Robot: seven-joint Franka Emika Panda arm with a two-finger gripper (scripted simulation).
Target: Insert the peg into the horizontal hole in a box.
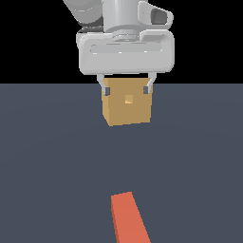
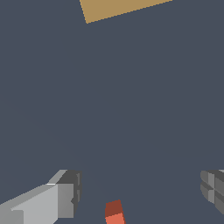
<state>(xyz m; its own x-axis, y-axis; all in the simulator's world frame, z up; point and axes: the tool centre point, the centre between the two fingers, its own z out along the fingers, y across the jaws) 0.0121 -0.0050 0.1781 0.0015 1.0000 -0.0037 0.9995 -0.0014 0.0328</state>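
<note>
1. The peg (image 1: 128, 219) lies flat on the floor (image 1: 52, 161) at the lower centre of the exterior frame. Only its red-orange part shows, and it runs off the bottom edge, slanting slightly toward the lower right.
2. In the wrist picture the peg (image 2: 114, 212) shows as a small red-orange end at the bottom edge, between the two fingers and touching neither.
3. The box (image 1: 127, 105) sits on the floor in the upper middle of the exterior frame, well apart from the peg, with its tan face turned toward the camera.
4. The hole (image 1: 128, 99) is a small square in the centre of that face.
5. In the wrist picture only a tan strip of the box (image 2: 122, 8) shows, along the top edge.
6. The gripper (image 1: 126, 90) hangs above the floor at the top centre of the exterior frame, its pale body ending just above the box's top edge in the picture.
7. Its fingers (image 1: 103, 86) are spread wide apart and hold nothing; in the exterior frame their tips line up with the box's upper corners.
8. In the wrist picture the gripper (image 2: 140, 192) shows one finger at the lower left and the other at the lower right edge, with bare floor between them.
</note>
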